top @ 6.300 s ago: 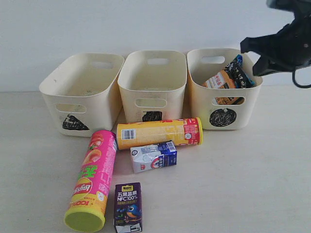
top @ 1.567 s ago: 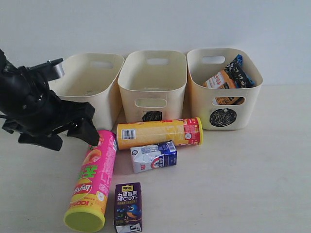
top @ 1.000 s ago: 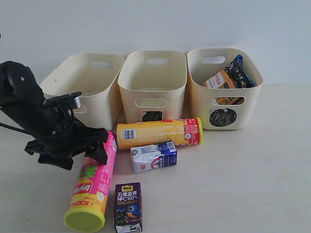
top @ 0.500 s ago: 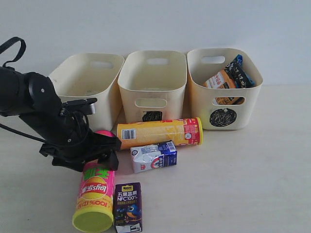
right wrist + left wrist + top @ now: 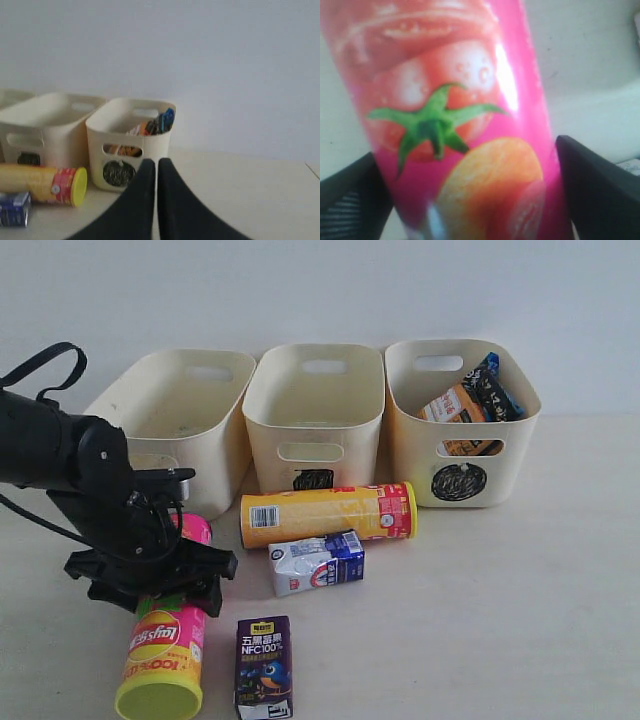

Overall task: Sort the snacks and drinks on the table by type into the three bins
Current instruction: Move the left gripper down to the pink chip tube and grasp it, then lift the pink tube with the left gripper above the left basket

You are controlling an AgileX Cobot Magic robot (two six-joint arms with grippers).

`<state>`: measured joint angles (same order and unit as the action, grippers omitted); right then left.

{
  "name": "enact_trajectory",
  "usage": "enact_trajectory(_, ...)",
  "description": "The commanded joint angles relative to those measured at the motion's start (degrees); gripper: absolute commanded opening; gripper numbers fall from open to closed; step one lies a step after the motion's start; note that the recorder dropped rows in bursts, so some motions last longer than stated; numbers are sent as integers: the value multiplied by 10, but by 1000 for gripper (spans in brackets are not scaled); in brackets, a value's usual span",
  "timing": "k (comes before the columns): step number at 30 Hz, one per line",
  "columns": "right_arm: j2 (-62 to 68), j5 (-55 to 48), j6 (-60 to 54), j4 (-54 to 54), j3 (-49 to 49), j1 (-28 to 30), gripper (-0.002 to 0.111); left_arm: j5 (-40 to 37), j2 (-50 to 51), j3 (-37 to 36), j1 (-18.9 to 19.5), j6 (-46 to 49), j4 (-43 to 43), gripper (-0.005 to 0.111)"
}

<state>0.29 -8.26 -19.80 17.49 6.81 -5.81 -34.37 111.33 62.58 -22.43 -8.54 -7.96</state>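
Note:
The pink chip tube [image 5: 160, 640] with a lime-green lid lies on the table, its lid end pointing to the front. My left gripper [image 5: 160, 585] straddles the tube's middle, and in the left wrist view its fingers [image 5: 595, 190] press both sides of the tube [image 5: 460, 125]. The yellow tube [image 5: 325, 513] lies in front of the middle bin [image 5: 315, 405]. A white and blue carton [image 5: 315, 562] and a dark purple carton [image 5: 264, 665] lie in front of the yellow tube. The orange bag [image 5: 450, 405] and the blue-and-black bag [image 5: 495, 385] sit in the right bin [image 5: 500, 455]. My right gripper [image 5: 156, 167] is shut and holds nothing.
The left bin [image 5: 215, 365] stands behind my left arm, which hides its front mark. The right wrist view looks over the table at the circle-marked bin [image 5: 150, 142] and the yellow tube [image 5: 35, 184]. A plain wall runs behind the bins.
My left arm came in from the left and lowered over the pink tube. The tube has turned, and its lid end has swung to the left. The right arm has left the exterior view.

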Motion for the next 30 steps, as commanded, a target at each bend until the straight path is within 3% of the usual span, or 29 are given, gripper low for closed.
enact_trajectory(1, -3, -48, 0, -65, -10, 0, 0, 4, 1, 2, -3, -16, 3, 75)
enact_trajectory(4, -3, 23, 0, -67, -68, 0, 0, 8, 1, 2, -3, -20, 3, 75)
enact_trajectory(8, -3, -81, 5, -94, -68, 0, 0, 17, 1, 2, -3, -24, 3, 74)
enact_trajectory(10, -3, -92, 5, -98, -68, 0, 0, 24, 1, 2, -3, -35, 3, 66)
enact_trajectory(14, -3, -92, 5, -98, -68, 0, 0, 13, 1, 2, -3, -35, 3, 21)
enact_trajectory(15, -3, -92, 5, -98, -68, 0, 0, 5, 1, 2, -3, -31, 4, 5)
enact_trajectory(30, -3, -104, 7, -71, -68, 0, 0, -51, -101, 2, -3, -19, 5, 4)
